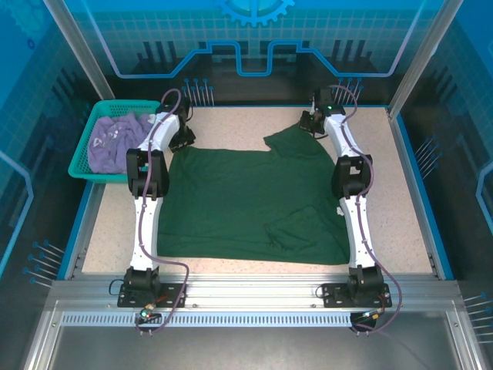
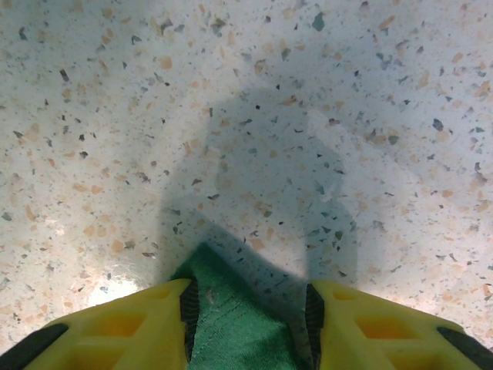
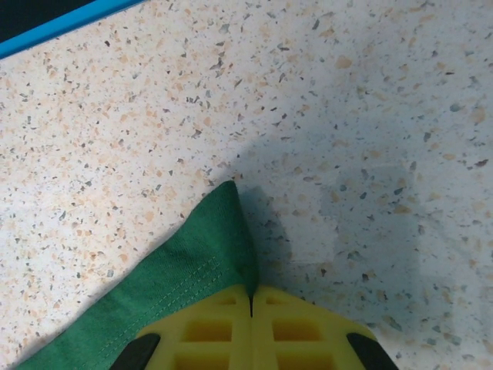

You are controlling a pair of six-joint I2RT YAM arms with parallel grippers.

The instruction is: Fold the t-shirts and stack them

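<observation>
Green t-shirt [image 1: 246, 200] lies spread across the middle of the speckled table [image 1: 231, 123], mostly flat, with a fold of cloth lapped over near its 5 o'clock corner. Its far edge runs from 11 o'clock to 1 o'clock, where a sleeve juts out toward the back.

The left gripper [image 1: 183, 139] sits at the shirt's 11 o'clock corner. In the left wrist view its yellow fingers [image 2: 139, 331] stand partway apart with a wad of green cloth filling the gap between them (the hem stitching shows), but it is not yet clamped on that corner, and the cloth's tip pokes out toward 12 o'clock onto bare table.

The right gripper [image 1: 310, 123] is at the 1 o'clock end, just beyond the sleeve. In the right wrist view its fingers [image 3: 200, 331] are pressed together, pinching a pointed edge of the green cloth at the seam between them; the stitched hem trails off toward 8 o'clock.

The purple t-shirt [image 1: 112, 142] is bunched up inside the teal mesh basket [image 1: 81, 154], which stands at the table's 10 o'clock edge, just beside the left arm.
</observation>
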